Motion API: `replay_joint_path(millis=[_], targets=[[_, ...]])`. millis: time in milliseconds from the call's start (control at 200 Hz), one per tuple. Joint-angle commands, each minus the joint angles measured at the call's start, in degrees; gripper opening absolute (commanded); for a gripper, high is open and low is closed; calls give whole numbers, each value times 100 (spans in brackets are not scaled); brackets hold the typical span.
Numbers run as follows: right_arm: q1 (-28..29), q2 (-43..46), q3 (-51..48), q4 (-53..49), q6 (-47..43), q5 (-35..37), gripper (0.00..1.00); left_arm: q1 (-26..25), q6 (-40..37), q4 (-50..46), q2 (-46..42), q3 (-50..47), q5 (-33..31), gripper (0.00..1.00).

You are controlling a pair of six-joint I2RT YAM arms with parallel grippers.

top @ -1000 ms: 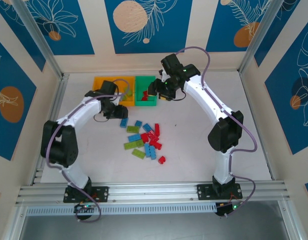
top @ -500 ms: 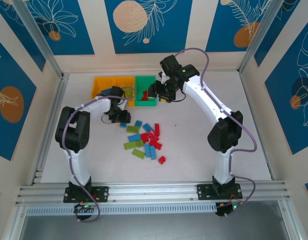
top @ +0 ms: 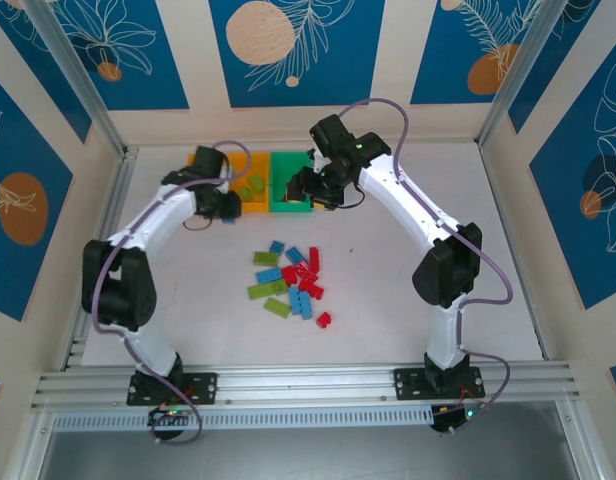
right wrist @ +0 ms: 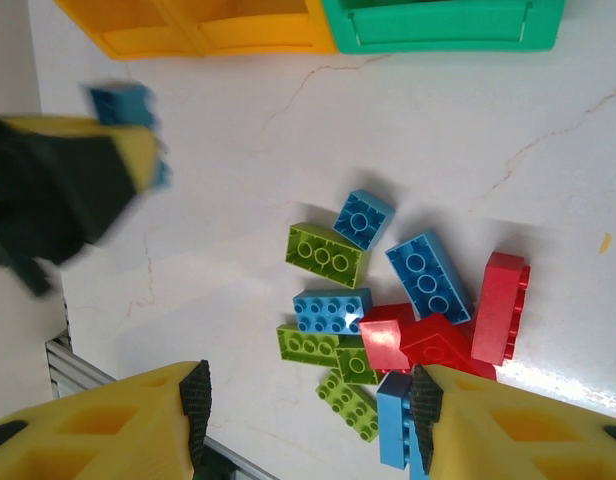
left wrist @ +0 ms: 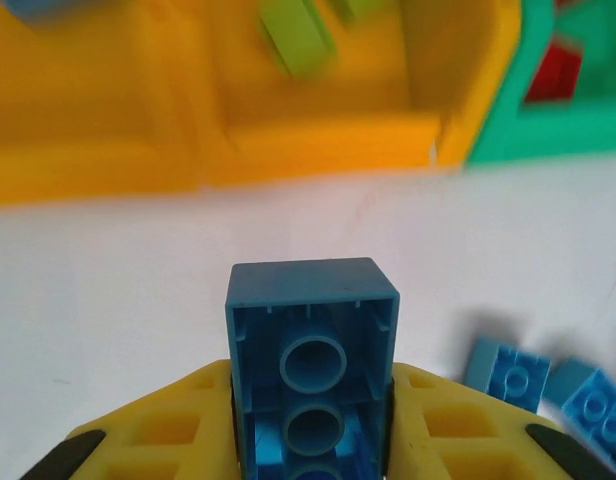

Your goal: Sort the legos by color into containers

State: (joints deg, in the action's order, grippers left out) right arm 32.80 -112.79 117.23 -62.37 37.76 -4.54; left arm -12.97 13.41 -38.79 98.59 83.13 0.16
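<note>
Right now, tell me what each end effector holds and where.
Left end effector: blue brick, pinched by its two opposite sides. Right end effector: nothing.

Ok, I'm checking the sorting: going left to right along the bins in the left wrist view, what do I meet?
First orange bin holding a blue lego → second orange bin with green legos → green bin with a red lego.

My left gripper [left wrist: 311,400] has yellow fingers [left wrist: 158,430] around a blue brick [left wrist: 311,300], with two orange-yellow bins [left wrist: 328,150] and a bright green bin [left wrist: 548,130] beyond. Red, blue and light green bricks [right wrist: 331,255] dot the white table [right wrist: 238,150]; the blue wall panels [top: 298,50] show pale leaf outlines and tan discs.
</note>
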Motion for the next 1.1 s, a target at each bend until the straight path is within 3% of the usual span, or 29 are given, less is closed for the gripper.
replay_joint_path(millis=[0, 280, 420, 510, 715, 915, 1090], targets=[[-1, -27, 124, -30, 22, -91, 58, 486, 243, 131, 206, 580, -452, 27], [-36, -16, 99, -133, -29, -10, 58, 1020, 590, -424, 2252, 2901, -481, 27], [-36, 110, -86, -154, -40, 101, 58, 1069, 593, -694, 2884, 3692, -414, 43], [-19, 187, -253, -143, -87, 225, 60, 1082, 610, -701, 2938, 3737, -375, 45], [34, 386, -942, -55, -207, 492, 60, 1065, 639, -769, 2379, 3593, -24, 48], [34, 305, -1616, 96, -76, 460, 61, 953, 590, -269, 873, 2495, 807, 48], [34, -206, -1654, 151, -199, -6, 61, 470, -579, 135, -402, 1110, 1760, 48]])
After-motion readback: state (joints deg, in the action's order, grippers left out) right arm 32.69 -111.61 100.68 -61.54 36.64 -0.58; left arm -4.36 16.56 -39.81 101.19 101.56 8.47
